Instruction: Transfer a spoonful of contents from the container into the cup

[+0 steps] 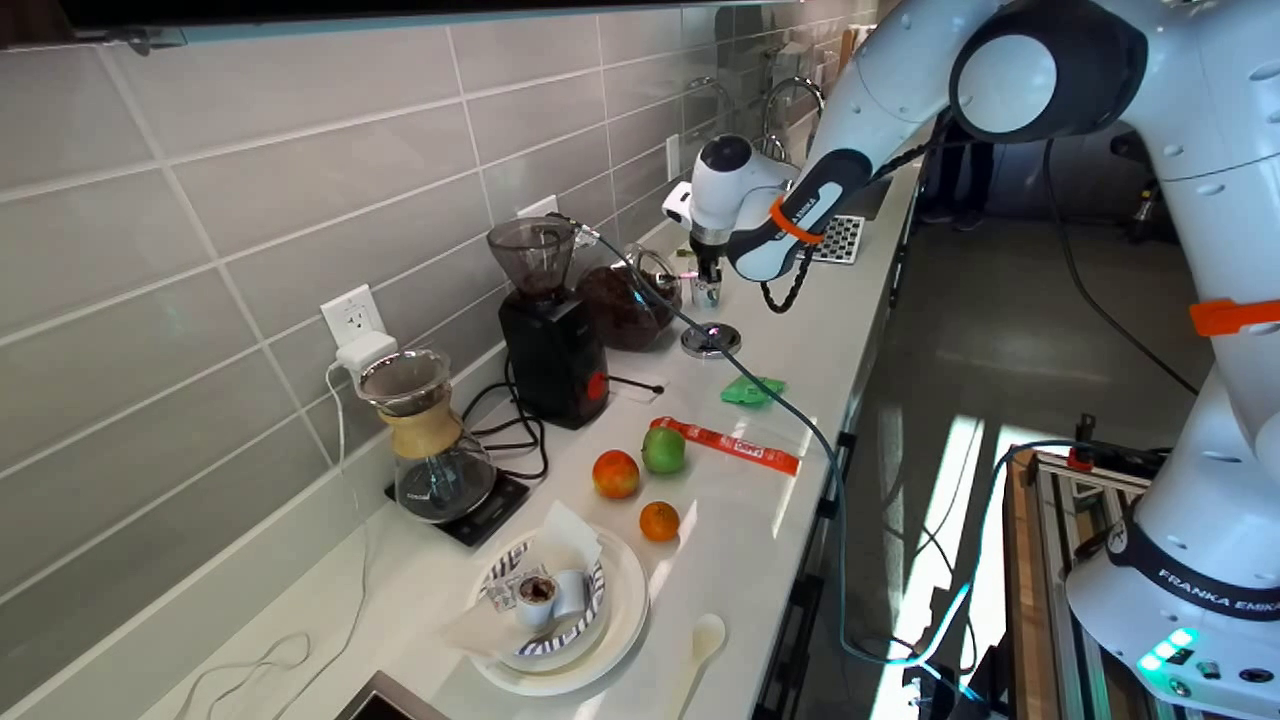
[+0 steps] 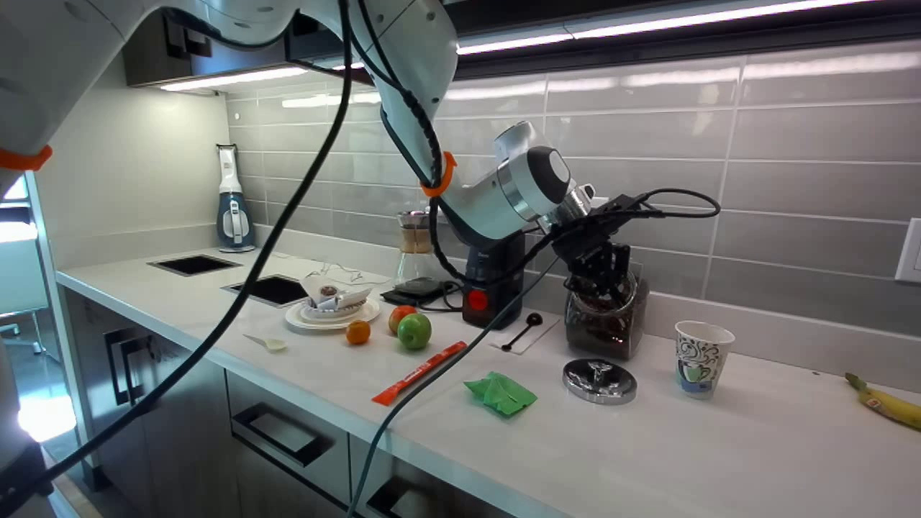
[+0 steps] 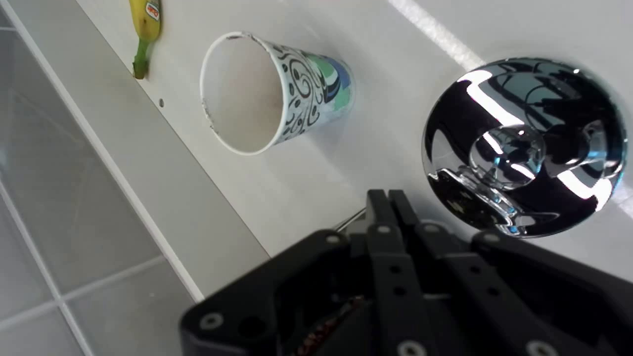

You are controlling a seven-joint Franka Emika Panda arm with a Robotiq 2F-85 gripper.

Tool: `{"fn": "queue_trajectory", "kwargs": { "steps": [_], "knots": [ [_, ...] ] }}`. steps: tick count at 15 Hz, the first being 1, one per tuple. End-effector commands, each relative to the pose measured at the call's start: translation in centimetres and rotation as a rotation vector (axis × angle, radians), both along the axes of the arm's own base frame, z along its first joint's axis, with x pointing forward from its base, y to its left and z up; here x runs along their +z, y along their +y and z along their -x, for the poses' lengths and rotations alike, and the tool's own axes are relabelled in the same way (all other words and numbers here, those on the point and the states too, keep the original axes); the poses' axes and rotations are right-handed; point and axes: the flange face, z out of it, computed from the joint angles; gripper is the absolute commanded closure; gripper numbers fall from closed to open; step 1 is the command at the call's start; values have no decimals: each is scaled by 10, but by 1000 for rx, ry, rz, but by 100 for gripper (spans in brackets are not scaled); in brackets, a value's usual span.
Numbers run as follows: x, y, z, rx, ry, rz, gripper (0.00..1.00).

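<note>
The container, a rounded glass jar of dark brown beans, stands against the tiled wall in both exterior views. My gripper hangs at its mouth; how far the fingertips reach inside is hidden. In the wrist view the two black fingers lie almost together, only a sliver of gap between them and nothing held. Some beans show behind the linkage. The cup, white paper with a swirl pattern, stands upright, with no contents visible inside. A black spoon lies on the counter beside the jar.
A shiny metal lid rests in front of the jar. Nearby are a green packet, a long red packet, fruit, a black grinder and a glass coffee maker. A cable crosses before the counter.
</note>
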Motion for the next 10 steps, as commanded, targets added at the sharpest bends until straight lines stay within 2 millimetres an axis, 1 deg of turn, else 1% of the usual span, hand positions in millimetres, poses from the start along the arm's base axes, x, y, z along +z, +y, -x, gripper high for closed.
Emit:
{"fn": "queue_trajectory", "kwargs": {
  "steps": [1,6,10],
  "knots": [
    [-11,3,-20,21,-51,31,99],
    [-19,12,-41,45,-84,39,99],
    [-28,15,-51,51,-79,49,99]
  ]
}}
